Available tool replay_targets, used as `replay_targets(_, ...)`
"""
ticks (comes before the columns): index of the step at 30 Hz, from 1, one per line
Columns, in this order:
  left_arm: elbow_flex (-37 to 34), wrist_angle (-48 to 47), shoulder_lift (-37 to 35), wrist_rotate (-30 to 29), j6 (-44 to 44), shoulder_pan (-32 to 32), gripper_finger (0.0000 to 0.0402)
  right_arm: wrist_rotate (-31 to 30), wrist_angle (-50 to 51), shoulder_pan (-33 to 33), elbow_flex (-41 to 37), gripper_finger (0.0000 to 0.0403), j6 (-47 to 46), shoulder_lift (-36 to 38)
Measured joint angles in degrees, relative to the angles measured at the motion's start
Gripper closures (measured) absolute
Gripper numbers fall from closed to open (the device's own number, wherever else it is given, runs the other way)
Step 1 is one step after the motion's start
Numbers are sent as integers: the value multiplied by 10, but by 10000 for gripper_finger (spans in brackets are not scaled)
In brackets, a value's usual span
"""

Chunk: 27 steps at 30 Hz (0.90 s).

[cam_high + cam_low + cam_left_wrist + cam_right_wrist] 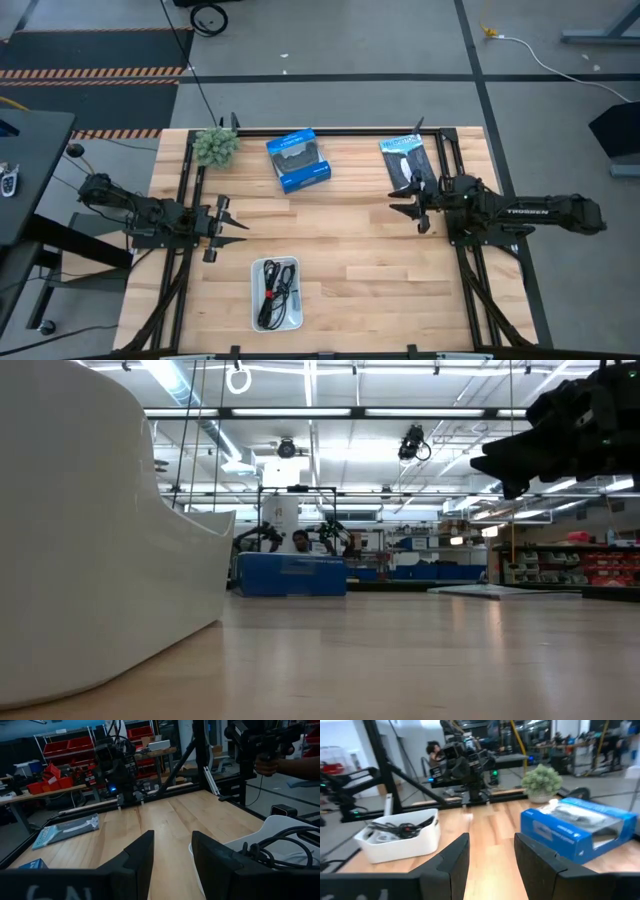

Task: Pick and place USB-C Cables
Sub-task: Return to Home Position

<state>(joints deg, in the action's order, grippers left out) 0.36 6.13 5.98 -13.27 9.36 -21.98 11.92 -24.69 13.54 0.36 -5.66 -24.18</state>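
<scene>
Three views show cables (278, 286) inside the white bin (254, 300); low shows its wall.

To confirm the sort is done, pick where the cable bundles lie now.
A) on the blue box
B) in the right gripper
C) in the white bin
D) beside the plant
C: the high view shows the cables inside the white bin; the left gripper and right gripper are open, empty.

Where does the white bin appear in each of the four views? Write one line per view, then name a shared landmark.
High view: white bin, bottom of the picture, left of centre.
Low view: white bin, close up, filling the left side.
Left wrist view: white bin, lower right.
Right wrist view: white bin, left.
Landmark: blue box.
</scene>
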Motion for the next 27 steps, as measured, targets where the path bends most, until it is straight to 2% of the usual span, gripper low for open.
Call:
replay_targets(3, 0, 0, 0, 0, 0, 0, 260, 51, 20, 32, 0, 241, -23, 8)
replay_targets(6, 0, 0, 0, 0, 0, 0, 260, 75, 26, 52, 0, 241, -41, 14)
replay_targets(11, 0, 0, 0, 0, 0, 0, 260, 48, 23, 62, 0, 241, -49, 17)
replay_targets(21, 0, 0, 0, 0, 0, 0, 260, 48, 23, 51, 0, 241, -117, 17)
replay_targets(27, 0, 0, 0, 0, 0, 0, 260, 46, 23, 50, 0, 241, -123, 17)
